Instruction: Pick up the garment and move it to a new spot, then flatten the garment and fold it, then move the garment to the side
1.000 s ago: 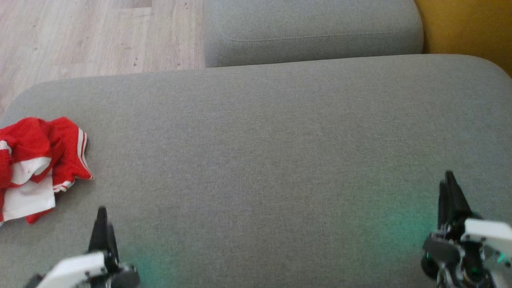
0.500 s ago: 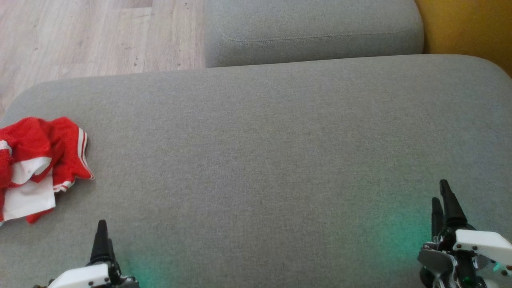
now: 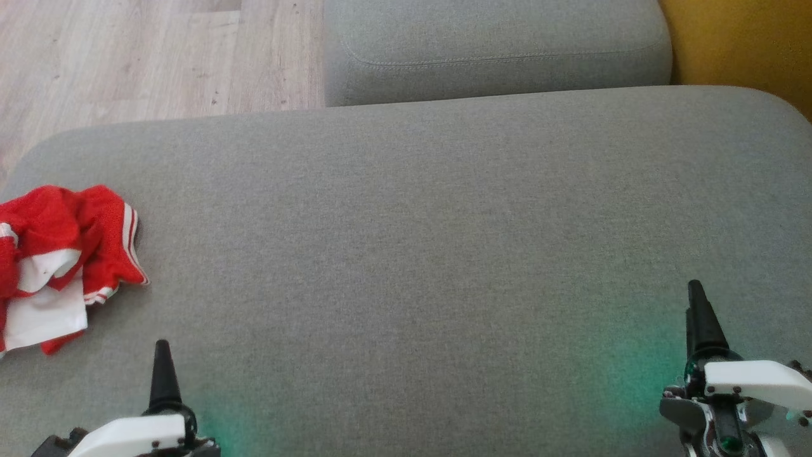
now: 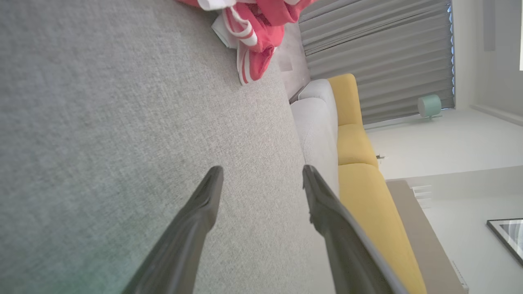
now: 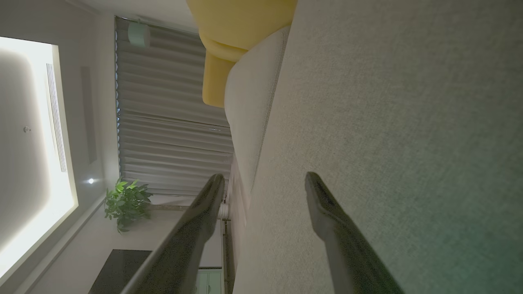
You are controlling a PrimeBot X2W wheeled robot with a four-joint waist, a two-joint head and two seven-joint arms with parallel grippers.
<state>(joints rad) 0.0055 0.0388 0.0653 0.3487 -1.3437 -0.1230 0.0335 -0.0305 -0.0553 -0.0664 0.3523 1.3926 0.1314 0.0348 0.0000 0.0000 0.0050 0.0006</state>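
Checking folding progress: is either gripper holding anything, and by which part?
Nothing is held. Left gripper and right gripper are open and empty; the garment lies apart from both.

Main surface is a big grey fabric cushion (image 3: 444,190) with rounded corners, and butted right up against its far edge sits a smaller grey cushion (image 3: 495,44) with a stitched seam running across it. Far left there's pale wood-look floor (image 3: 127,57), and far right a chunk of mustard-yellow upholstery (image 3: 742,44). The wrist views also catch grey pleated curtains (image 5: 163,102), a leafy green plant (image 5: 126,202) close to them, and a little mint-green round thing (image 4: 429,106), can't tell what.
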